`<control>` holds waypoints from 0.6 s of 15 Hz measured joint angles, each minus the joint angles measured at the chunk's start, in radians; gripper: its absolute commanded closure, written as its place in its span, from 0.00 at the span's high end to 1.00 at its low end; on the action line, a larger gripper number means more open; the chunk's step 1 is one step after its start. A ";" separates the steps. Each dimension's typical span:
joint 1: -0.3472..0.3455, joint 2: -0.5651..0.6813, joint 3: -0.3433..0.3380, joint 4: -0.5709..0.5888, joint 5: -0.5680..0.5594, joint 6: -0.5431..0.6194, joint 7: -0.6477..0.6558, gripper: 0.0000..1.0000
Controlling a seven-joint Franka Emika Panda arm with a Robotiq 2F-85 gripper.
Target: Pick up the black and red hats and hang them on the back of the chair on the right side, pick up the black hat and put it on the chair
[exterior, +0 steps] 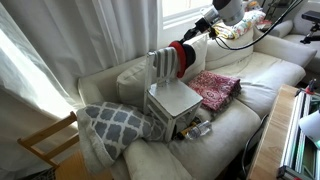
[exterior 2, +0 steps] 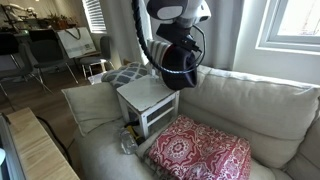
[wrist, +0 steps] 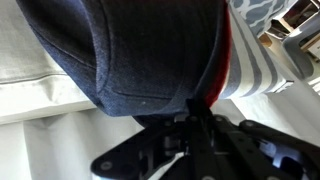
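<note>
The black hat point(wrist: 120, 50) fills the top of the wrist view as dark fabric. My gripper point(wrist: 195, 108) is shut on its upper edge. It hangs as a round black disc point(exterior 2: 178, 70) under the gripper point(exterior 2: 177, 48). The red cap point(exterior: 177, 58) lies against the black hat point(exterior: 188, 60), at the right end of the chair's slatted back. In the wrist view it is a thin red strip point(wrist: 224, 75). I cannot tell whether it is also pinched. The pale grey-white chair point(exterior: 175, 98) stands on the sofa, its seat point(exterior 2: 140, 95) bare, its slats point(wrist: 262, 45) behind the hats. The gripper point(exterior: 182, 41) reaches in from the upper right.
A pink patterned cloth point(exterior: 212, 88) point(exterior 2: 200, 152) lies on the sofa beside the chair. A grey-white patterned pillow point(exterior: 115, 122) leans on its other side. A bare wood chair point(exterior: 45, 140) stands off the sofa. Small items point(exterior: 197, 127) lie at the chair's feet.
</note>
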State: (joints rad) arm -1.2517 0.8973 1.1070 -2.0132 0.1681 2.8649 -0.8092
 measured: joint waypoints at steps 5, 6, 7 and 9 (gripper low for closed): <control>-0.012 0.001 0.009 0.004 0.000 0.000 0.005 0.01; -0.016 0.001 0.010 0.005 0.000 0.000 0.005 0.01; -0.019 0.001 0.012 0.005 0.000 0.000 0.005 0.01; -0.024 0.001 0.012 0.006 0.000 0.000 0.005 0.01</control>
State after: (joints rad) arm -1.2761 0.8983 1.1194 -2.0067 0.1680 2.8649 -0.8043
